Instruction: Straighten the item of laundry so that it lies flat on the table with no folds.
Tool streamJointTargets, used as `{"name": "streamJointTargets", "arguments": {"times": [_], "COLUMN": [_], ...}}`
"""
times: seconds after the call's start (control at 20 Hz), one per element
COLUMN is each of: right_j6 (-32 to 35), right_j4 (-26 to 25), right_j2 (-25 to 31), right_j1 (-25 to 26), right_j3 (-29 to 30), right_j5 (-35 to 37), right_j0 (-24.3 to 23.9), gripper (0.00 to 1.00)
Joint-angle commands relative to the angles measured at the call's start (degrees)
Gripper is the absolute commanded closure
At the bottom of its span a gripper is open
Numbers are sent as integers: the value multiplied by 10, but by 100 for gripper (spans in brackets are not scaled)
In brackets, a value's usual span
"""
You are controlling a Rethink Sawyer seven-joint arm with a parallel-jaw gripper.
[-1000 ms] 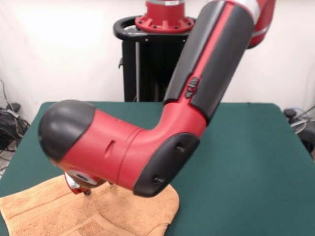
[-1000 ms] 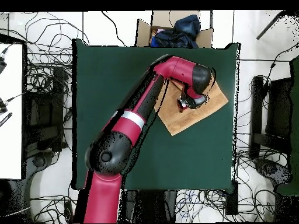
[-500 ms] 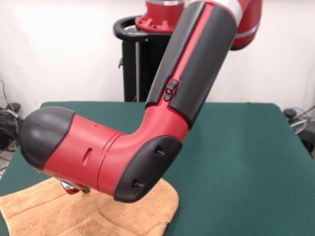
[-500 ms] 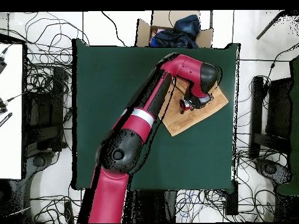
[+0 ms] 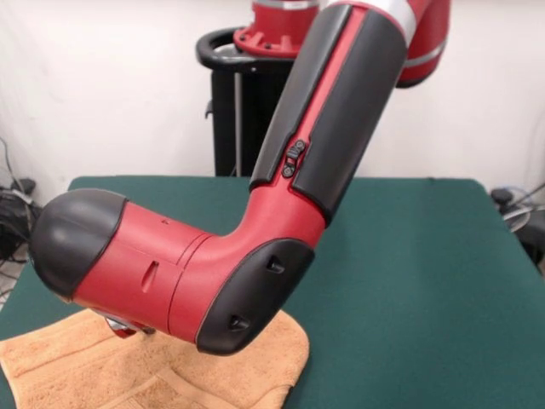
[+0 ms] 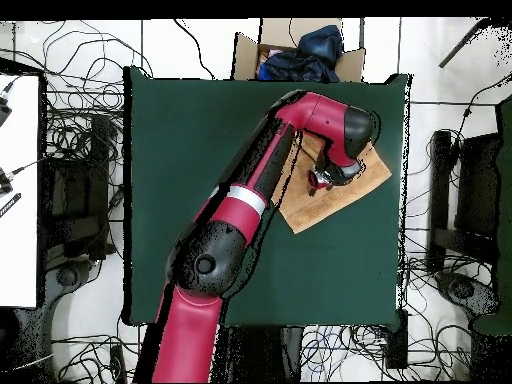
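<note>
Towel count: one peach-tan towel [image 5: 183, 371] is being seen, and no second cloth is being shown on the table.
Towel place: the towel [image 6: 340, 185] is being carried by the green table [image 6: 200, 140] near one long edge, turned at an angle to the table's sides; in the front view it is lying at the near left corner, with a raised ridge running across its near part.
Table count: one table [image 5: 426, 281] is being shown.
Arm count: one red and black arm [image 5: 255, 230] is being stretched out over the towel.
Claw count: one claw [image 6: 321, 180] is being held above the middle of the towel, pointing down at it; contact cannot be judged.
Claw state: the opening is being hidden by the wrist housing, so it cannot be told.
Box count: one cardboard box [image 6: 300, 55] of dark cloth is being seen beyond the table's edge.
</note>
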Motion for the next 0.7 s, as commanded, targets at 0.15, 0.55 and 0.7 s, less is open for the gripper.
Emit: {"name": "streamJointTargets", "arguments": {"times": [0.15, 0.55, 0.7], "right_j6": [36, 27, 20], "right_j4": [-6, -24, -33], "right_j2": [19, 26, 31], "right_j1": [89, 111, 115], "right_j3": [-17, 13, 22], "right_j5": [-67, -36, -31], "right_j0": [-3, 15, 20], "gripper": [0, 0, 0]}}
